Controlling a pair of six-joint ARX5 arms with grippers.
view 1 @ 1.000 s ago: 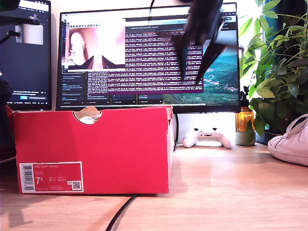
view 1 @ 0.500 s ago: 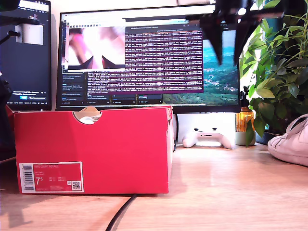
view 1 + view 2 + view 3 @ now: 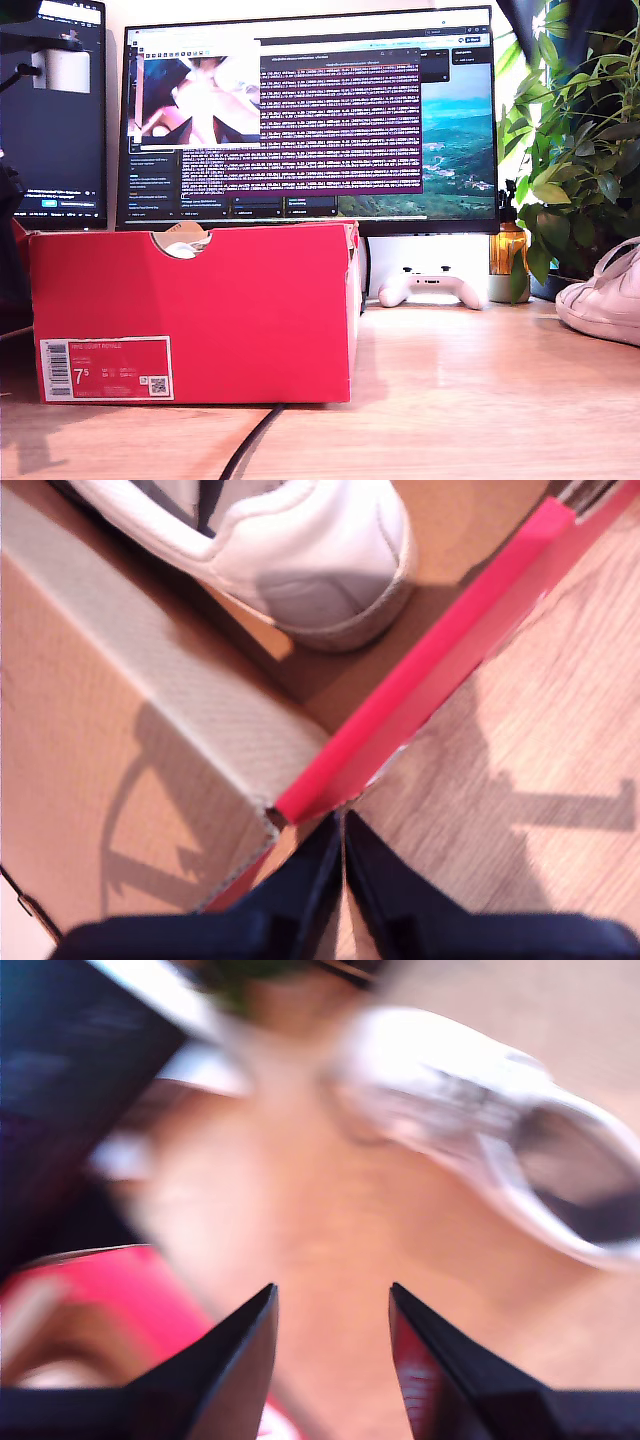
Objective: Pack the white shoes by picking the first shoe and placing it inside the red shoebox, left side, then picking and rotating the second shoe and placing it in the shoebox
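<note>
In the first wrist view, one white shoe (image 3: 300,550) lies heel-end inside the red shoebox (image 3: 450,670), on its brown floor. My first gripper (image 3: 342,830) is shut with nothing in it, and hangs over the box's corner where the red wall meets a cardboard flap. The exterior view shows the red shoebox (image 3: 190,310) at its left, with a bit of white shoe (image 3: 182,246) showing through the notch. The other white shoe (image 3: 605,300) rests on the table at the exterior view's right edge. My second gripper (image 3: 330,1330) is open and empty above the table, apart from that blurred shoe (image 3: 480,1140).
A monitor (image 3: 310,120) stands behind the box. A white game controller (image 3: 432,287), an amber bottle (image 3: 508,250) and a leafy plant (image 3: 585,150) sit at the back toward the exterior view's right. A black cable (image 3: 250,445) runs out from under the box.
A dark arm that hung in front of the monitor has swung toward the exterior view's right and risen almost out of that view. Box and shoes have not moved.
</note>
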